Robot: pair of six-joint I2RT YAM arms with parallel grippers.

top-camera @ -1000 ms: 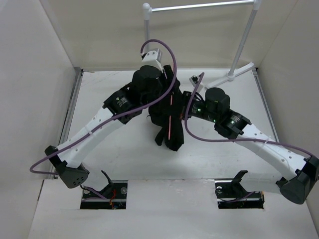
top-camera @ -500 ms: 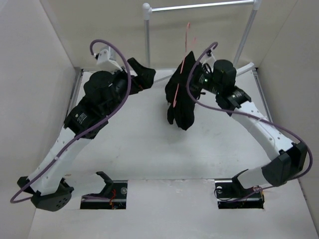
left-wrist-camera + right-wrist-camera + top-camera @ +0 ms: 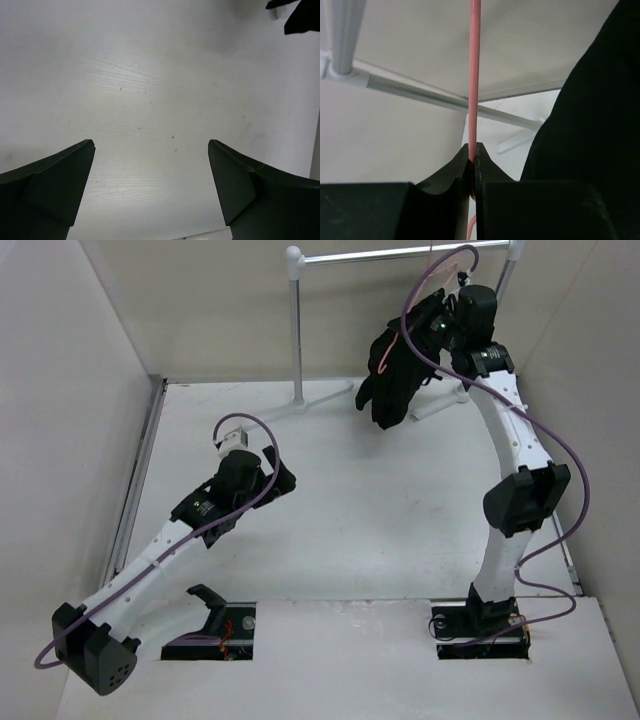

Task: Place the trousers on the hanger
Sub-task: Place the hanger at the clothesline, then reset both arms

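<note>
**Right pincer** point(image 3: 472, 152): jaws together, clamped on the thin pink wire of the hanger point(image 3: 475, 75). The wire runs straight up out of the grip toward 12 o'clock in the wrist view. In the overhead view the arm is stretched tall toward the far right of the bench point(image 3: 400, 520), with the pincer at about 1 o'clock, close under the rail of the rack point(image 3: 297, 330).

**Hanger:** carried in the air by the right pincer. Whether its hook touches the rail cannot be told.

**Trousers** point(image 3: 392, 375): a bunched black mass hanging clear of the bench at about 1 o'clock in the overhead view, just beside the right pincer at its 8 o'clock. A short stretch of pink wire shows against the fabric. In the right wrist view the fabric fills the 3 o'clock side, next to the jaws.

**Left pincer** point(image 3: 150, 147): fingers point(image 3: 60, 185) wide apart, with nothing between them and only bare white bench below. In the overhead view it sits low at about 9 o'clock from the bench centre, well apart from the trousers.

**Rack:** white posts and a silver rail along the 12 o'clock edge, with T-shaped feet on the bench.
</note>
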